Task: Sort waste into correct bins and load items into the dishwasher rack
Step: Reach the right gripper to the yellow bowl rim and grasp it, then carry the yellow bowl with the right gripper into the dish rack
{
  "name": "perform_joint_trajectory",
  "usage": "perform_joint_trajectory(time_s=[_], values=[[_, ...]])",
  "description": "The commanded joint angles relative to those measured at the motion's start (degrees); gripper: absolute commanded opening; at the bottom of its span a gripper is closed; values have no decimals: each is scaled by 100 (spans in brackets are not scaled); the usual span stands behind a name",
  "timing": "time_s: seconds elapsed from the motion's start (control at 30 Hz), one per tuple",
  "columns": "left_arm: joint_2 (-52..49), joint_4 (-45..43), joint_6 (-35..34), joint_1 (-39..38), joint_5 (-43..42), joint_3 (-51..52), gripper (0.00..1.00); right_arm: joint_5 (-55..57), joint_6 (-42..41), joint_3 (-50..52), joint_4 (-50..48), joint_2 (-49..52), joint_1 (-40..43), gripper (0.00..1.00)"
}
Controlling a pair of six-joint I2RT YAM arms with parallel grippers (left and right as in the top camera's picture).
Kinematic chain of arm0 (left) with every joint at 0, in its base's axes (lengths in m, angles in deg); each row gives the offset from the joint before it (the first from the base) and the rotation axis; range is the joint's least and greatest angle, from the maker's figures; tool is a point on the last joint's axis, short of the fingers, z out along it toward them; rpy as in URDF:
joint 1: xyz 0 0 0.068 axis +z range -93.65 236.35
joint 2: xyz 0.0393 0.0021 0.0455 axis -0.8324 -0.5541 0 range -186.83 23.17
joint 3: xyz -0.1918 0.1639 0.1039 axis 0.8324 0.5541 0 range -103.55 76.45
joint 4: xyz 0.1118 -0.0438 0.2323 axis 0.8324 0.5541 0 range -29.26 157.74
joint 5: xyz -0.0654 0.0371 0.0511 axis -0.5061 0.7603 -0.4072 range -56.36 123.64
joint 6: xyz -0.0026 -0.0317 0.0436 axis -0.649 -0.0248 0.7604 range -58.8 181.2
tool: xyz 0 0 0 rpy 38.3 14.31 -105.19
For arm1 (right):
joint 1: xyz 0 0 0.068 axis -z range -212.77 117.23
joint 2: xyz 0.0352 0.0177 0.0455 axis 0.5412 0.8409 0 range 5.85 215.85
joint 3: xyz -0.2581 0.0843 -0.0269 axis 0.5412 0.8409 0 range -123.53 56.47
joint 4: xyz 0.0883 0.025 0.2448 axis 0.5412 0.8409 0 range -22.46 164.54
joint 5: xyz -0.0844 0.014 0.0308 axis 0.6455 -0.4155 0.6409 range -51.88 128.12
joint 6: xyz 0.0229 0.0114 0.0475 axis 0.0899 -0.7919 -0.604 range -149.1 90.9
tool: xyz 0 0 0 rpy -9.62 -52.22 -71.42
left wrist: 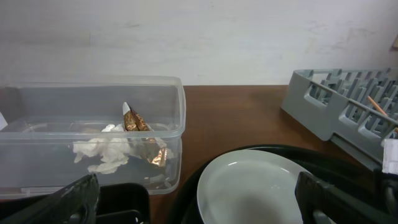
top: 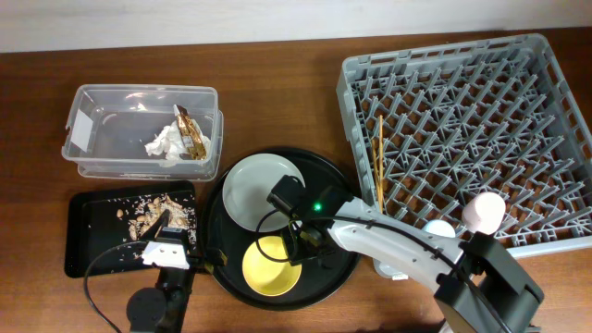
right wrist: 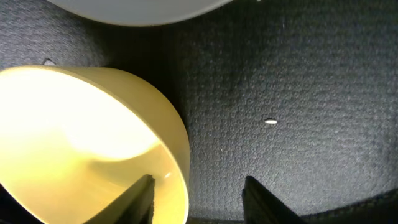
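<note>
Plate (top: 259, 185) and bowl (top: 268, 266) lie on the round tray (top: 329, 177); rack (top: 462, 120) right, tub (top: 139, 91) left.

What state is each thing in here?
Clear rectangular plastic tub: holds crumpled white tissue and gold-and-brown foil wrapper.
Shallow black rectangular tray: brown crumbs scattered inside.
Pale grey round plate: empty, on round black tray.
Small yellow bowl: upright, empty, right gripper open astride its rim.
Thin wooden chopsticks: lying in grey pegged rack.
Small pink cup: in the rack.
Left gripper: open, empty.

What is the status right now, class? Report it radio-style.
Left gripper open, empty. Right gripper open, straddling rim of yellow bowl. Bowl on round black tray, plate close beside it.
</note>
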Motion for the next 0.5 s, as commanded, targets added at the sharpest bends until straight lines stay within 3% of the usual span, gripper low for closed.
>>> perform_joint_trajectory(time_s=[0.0,0.17,0.23,0.33,0.47], values=[[55,-9,72,31,-42,39,99,35,120,26,-7,-205,-26,36],[55,-9,72,31,-42,39,99,33,-236,474,-466,20,-101,35],[55,-9,72,31,-42,39,99,33,-361,638,-640,61,-94,28],[55,-9,72,31,-42,39,99,37,-413,671,-680,26,-92,6],[55,-9,72,31,-42,39,99,461,-258,501,-507,-367,-55,4]])
